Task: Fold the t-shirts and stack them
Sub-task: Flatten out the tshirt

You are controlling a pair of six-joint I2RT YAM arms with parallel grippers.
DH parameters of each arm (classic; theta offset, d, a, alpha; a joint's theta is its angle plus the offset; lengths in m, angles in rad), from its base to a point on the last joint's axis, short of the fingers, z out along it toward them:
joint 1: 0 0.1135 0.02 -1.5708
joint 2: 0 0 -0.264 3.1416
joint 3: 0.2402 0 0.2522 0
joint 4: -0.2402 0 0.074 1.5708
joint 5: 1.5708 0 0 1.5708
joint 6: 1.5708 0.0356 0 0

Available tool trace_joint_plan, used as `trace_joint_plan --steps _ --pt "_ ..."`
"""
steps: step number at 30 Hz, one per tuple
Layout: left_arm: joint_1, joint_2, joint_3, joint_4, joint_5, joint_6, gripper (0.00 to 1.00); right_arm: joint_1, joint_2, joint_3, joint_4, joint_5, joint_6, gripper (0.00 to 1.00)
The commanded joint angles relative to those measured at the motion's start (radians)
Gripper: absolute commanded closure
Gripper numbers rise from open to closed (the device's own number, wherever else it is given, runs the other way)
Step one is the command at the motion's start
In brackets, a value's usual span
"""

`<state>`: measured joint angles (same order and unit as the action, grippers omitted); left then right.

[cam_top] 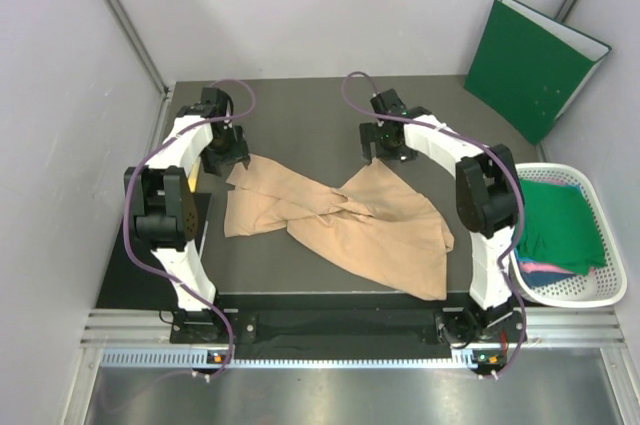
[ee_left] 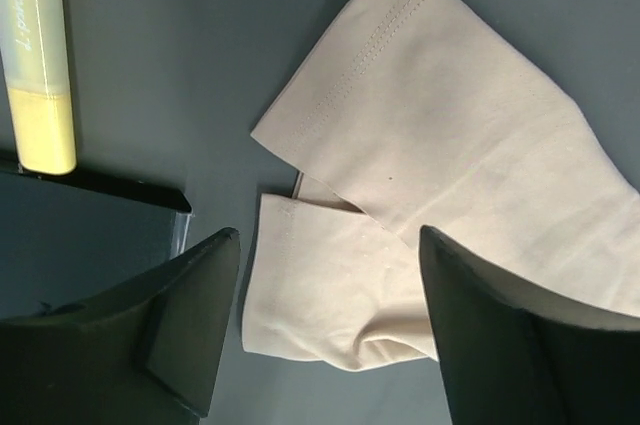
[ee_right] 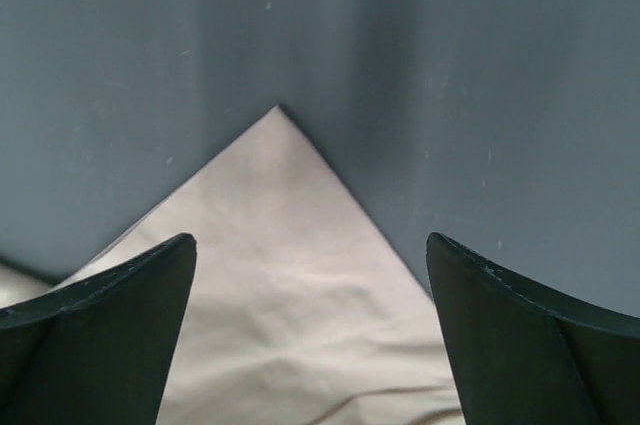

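Note:
A large peach-beige t-shirt (cam_top: 370, 230) lies crumpled and partly folded across the middle of the dark table. My left gripper (cam_top: 228, 157) hovers over its back left end, open. In the left wrist view a sleeve and a folded hem of the shirt (ee_left: 450, 125) lie loose below the gripper (ee_left: 328, 235). My right gripper (cam_top: 388, 153) stands open above the shirt's back corner. That pointed corner (ee_right: 280, 275) lies flat between and below the spread fingers of the gripper (ee_right: 310, 240). A dark green t-shirt (cam_top: 560, 225) rests on pink and blue ones (cam_top: 545, 270).
A white basket (cam_top: 560, 170) at the right table edge holds the green, pink and blue shirts. A stiff green folder (cam_top: 535, 65) leans on the wall at the back right. A pale yellow strip (ee_left: 40, 55) and a black mat edge (ee_left: 100, 183) lie left of the left gripper.

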<state>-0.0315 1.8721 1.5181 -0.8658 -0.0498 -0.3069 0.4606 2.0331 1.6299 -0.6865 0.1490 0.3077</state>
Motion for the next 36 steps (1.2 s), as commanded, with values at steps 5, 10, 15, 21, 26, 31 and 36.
trace_joint_plan --steps 5,10,15,21,26,31,36 --pt "0.005 -0.056 -0.006 0.004 -0.015 0.008 0.07 -0.004 0.113 0.076 0.042 -0.083 -0.025 0.07" --pt "0.005 -0.051 -0.004 0.001 -0.027 0.008 0.03 0.004 0.163 0.125 0.007 -0.08 -0.021 0.17" --pt "0.005 -0.037 0.001 -0.006 -0.051 0.012 0.03 0.018 0.237 0.211 -0.092 -0.072 -0.021 0.54" --pt "0.005 -0.001 0.004 -0.006 -0.081 0.014 0.02 0.027 0.219 0.159 -0.088 -0.049 -0.004 1.0" --pt "0.007 0.027 -0.004 0.01 -0.09 0.012 0.04 0.024 0.139 0.127 -0.077 0.009 0.004 1.0" --pt "0.008 0.074 -0.013 0.047 -0.073 0.009 0.14 0.007 0.039 0.145 -0.077 0.053 0.002 1.0" --pt "0.021 0.137 -0.001 0.083 -0.047 -0.004 0.27 -0.008 0.004 0.197 -0.108 0.058 -0.01 1.0"
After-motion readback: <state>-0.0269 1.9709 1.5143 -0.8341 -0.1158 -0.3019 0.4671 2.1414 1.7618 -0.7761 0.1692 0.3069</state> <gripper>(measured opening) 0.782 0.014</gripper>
